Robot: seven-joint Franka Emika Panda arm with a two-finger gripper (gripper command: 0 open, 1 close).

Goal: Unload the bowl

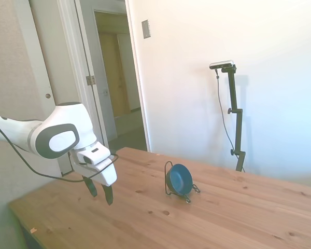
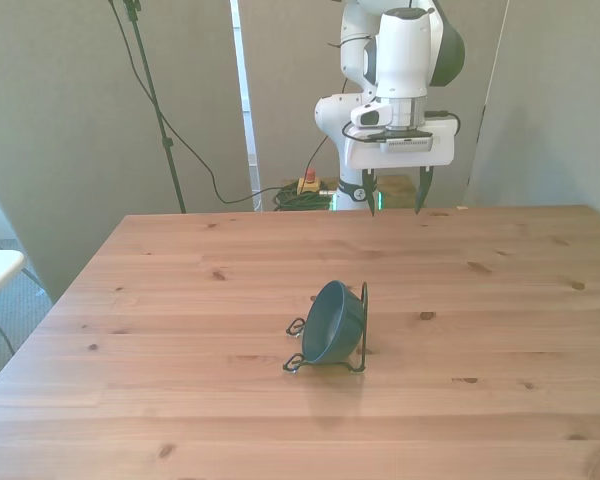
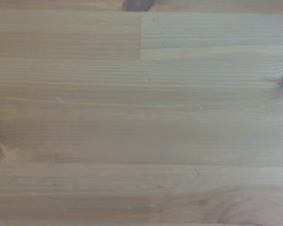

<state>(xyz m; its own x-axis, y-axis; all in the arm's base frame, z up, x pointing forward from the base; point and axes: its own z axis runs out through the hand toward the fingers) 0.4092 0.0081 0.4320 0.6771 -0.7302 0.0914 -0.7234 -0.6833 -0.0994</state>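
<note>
Wooden table (image 2: 180, 280) of pale knotty planks, with dark knots scattered over the top. Seen close in the wrist view as bare grain and plank joints (image 3: 141, 117). Directly on it, near the middle, a thin black wire stand (image 2: 352, 340), its feet on the wood. Propped on edge in that stand, a dark teal bowl (image 2: 330, 322), tilted.

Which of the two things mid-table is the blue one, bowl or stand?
The bowl: teal-blue, tipped on edge in the thin black wire stand.
</note>
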